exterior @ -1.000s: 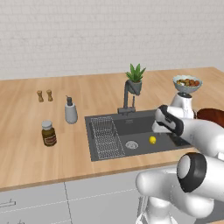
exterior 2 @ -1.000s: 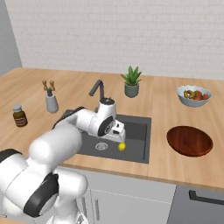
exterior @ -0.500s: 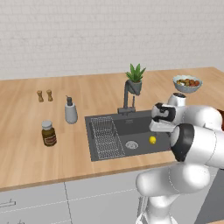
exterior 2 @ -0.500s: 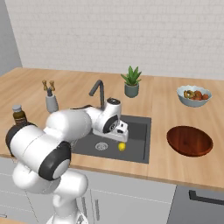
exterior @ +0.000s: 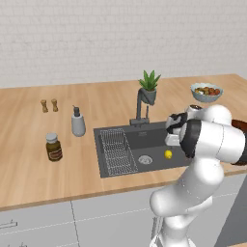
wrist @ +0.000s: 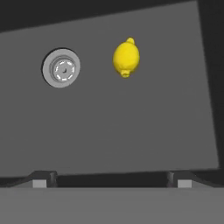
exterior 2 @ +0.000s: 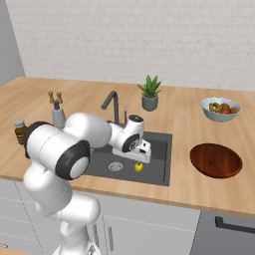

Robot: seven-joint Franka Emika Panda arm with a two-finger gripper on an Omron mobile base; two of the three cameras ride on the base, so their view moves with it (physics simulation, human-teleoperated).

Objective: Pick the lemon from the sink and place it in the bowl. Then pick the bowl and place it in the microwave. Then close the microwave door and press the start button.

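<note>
The yellow lemon (wrist: 126,57) lies on the floor of the dark grey sink (exterior: 108,166), to the right of the round steel drain (wrist: 61,68). My gripper (wrist: 111,179) hangs open over the sink's right half, above the lemon (exterior: 168,154) and not touching it, with nothing between its fingertips (wrist: 43,178). In the right base view the gripper (exterior 2: 143,157) sits just above the lemon (exterior 2: 138,167). The reddish-brown bowl (exterior 2: 216,160) rests empty on the counter right of the sink (exterior 2: 167,172). The microwave and its door are out of view.
A dark faucet (exterior 2: 112,102) and a potted plant (exterior 2: 149,94) stand behind the sink. A wire rack (exterior: 117,150) fills its left half. A pale fruit bowl (exterior 2: 220,108) sits at the back right. A soap dispenser (exterior: 77,123), jar (exterior: 53,147) and shakers (exterior: 48,105) stand on the left.
The arm has folded up taller and the hand has shifted slightly over the right half of the sink, near the lemon. The jaws stay open. The lemon has not moved.
</note>
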